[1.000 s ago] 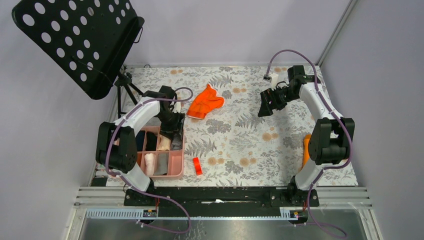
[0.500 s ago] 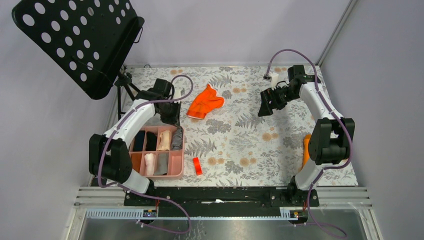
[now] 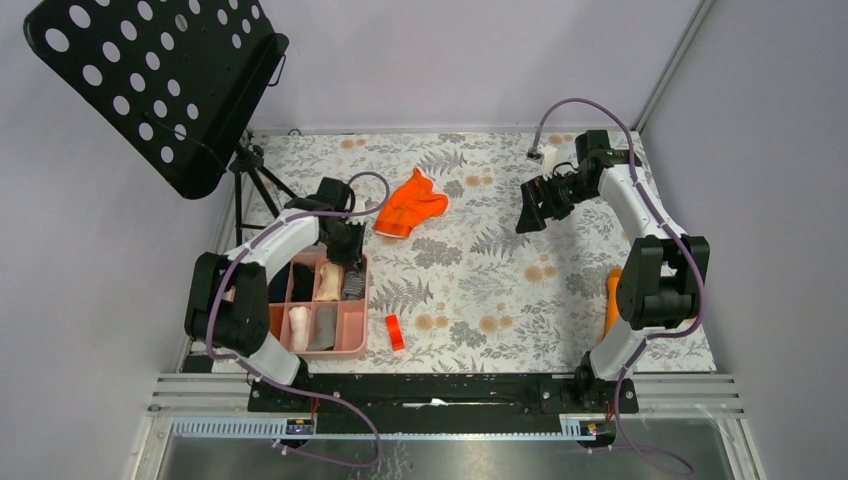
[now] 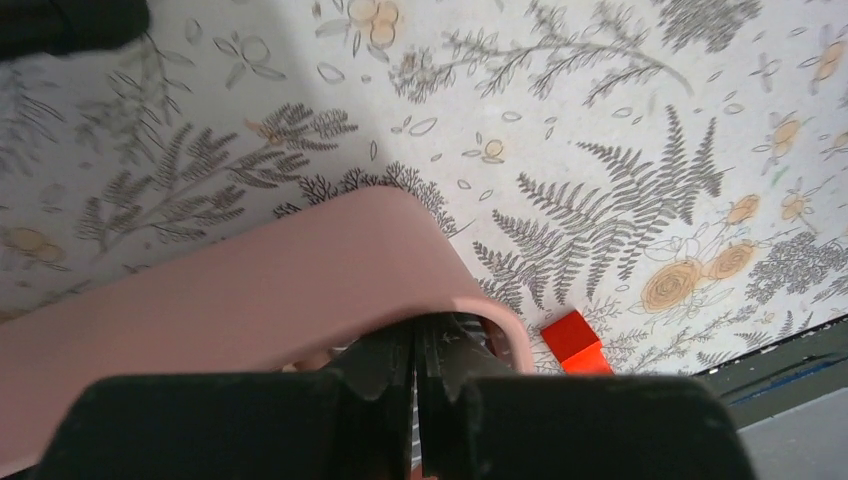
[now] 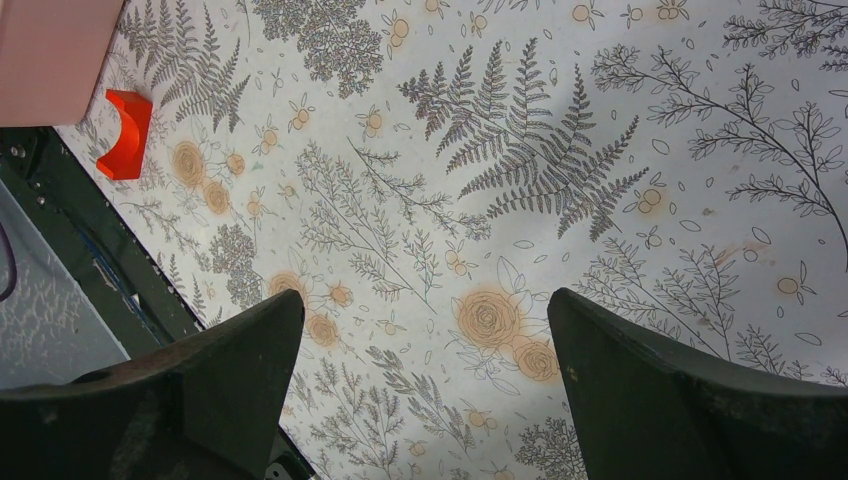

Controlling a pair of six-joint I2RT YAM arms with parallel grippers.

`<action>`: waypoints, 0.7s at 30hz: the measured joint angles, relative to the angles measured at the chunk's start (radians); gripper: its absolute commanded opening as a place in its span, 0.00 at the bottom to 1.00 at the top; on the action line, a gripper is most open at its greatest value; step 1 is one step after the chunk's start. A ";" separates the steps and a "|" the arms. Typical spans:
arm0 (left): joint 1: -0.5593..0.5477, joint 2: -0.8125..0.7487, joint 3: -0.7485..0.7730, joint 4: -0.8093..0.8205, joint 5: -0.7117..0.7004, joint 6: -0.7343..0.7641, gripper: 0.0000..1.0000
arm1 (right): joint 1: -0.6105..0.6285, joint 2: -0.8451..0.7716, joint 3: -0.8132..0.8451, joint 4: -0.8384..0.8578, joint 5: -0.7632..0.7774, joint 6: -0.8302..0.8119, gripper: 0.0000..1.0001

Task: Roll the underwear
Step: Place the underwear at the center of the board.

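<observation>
The left hand [image 4: 418,342] is hanging over the far right corner of the pink tray [image 3: 351,325], its two fingers [image 4: 385,362] pressing flat against each other with nothing showing between them; whether the tips are touching the tray's rim I cannot tell, since the rim is running right under them in the wrist view; the tray is sitting on the floral surface [image 3: 480,290] at the left, close to the left arm's base. Its compartments are holding rolled underwear; a grey striped roll [image 3: 352,284] is lying in the far right compartment, just below the left hand; a beige roll [image 3: 327,283] is lying in the compartment beside it; dark rolls [image 3: 290,282] are filling the two further left. The orange underwear [image 3: 410,205] is lying loose and crumpled on the surface, beyond the tray and to its right, apart from both hands.

The right hand [image 3: 530,208] is hovering above the far right part of the surface, its fingers spreading wide with only the fern pattern showing between them, gripping nothing. A red block [image 3: 394,332] is lying just right of the tray's near corner; an orange cylinder [image 3: 612,298] is lying at the right edge, partly hidden behind the right arm.
</observation>
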 measured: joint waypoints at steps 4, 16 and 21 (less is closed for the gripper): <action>-0.003 0.027 -0.040 0.013 0.000 -0.034 0.01 | 0.000 0.000 0.000 0.000 0.000 0.000 1.00; -0.008 -0.064 0.080 -0.012 -0.040 0.015 0.42 | 0.000 -0.035 0.000 0.005 0.010 0.002 1.00; -0.074 -0.126 0.188 0.090 -0.040 0.172 0.64 | -0.001 -0.153 -0.003 0.108 0.078 0.077 1.00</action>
